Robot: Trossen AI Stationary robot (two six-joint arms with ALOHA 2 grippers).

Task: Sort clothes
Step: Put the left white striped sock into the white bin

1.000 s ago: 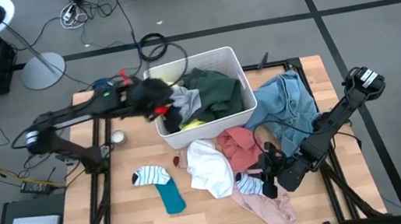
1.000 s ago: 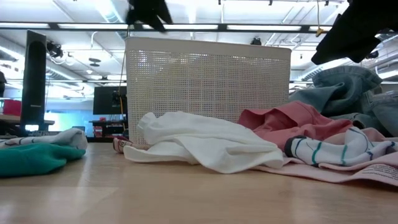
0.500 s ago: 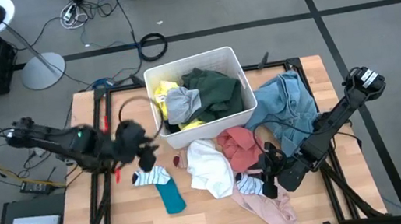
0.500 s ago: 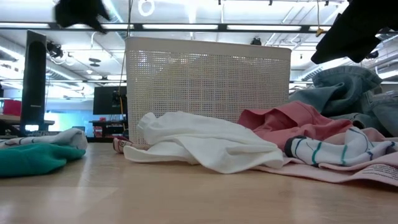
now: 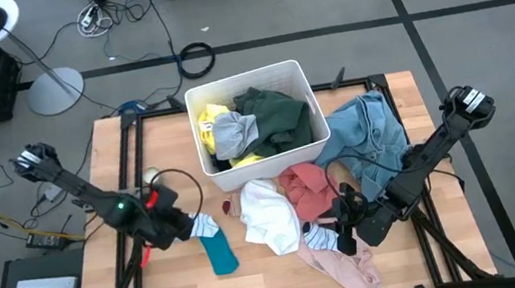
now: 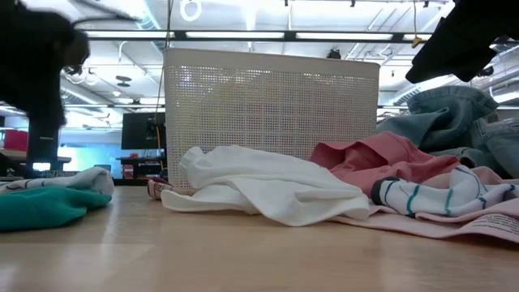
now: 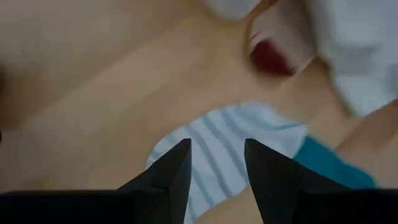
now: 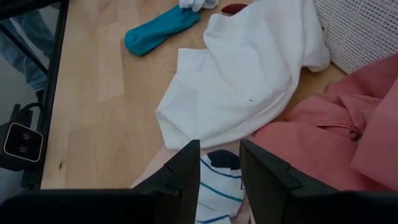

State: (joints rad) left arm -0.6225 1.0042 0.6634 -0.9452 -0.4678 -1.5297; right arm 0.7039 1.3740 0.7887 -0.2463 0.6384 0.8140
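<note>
Left gripper (image 7: 214, 163) hovers over the striped teal sock (image 7: 214, 158) at the worktop's (image 5: 107, 150) left-near part, fingers apart, grasping nothing. Right gripper (image 8: 219, 163) waits right-near above a striped sock (image 8: 214, 186), fingers apart, empty. White garment (image 5: 267, 213) and pink garment (image 5: 305, 183) lie near the white bin (image 5: 275, 160); denim garment (image 5: 372, 133) lies right of it.

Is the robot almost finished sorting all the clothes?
Not yet. Some clothes, like the dark green garment, already lie in the white bin. The left pincer hangs open over the striped sock, holding nothing. The white garment, pink garment and denim garment wait on the table.
</note>
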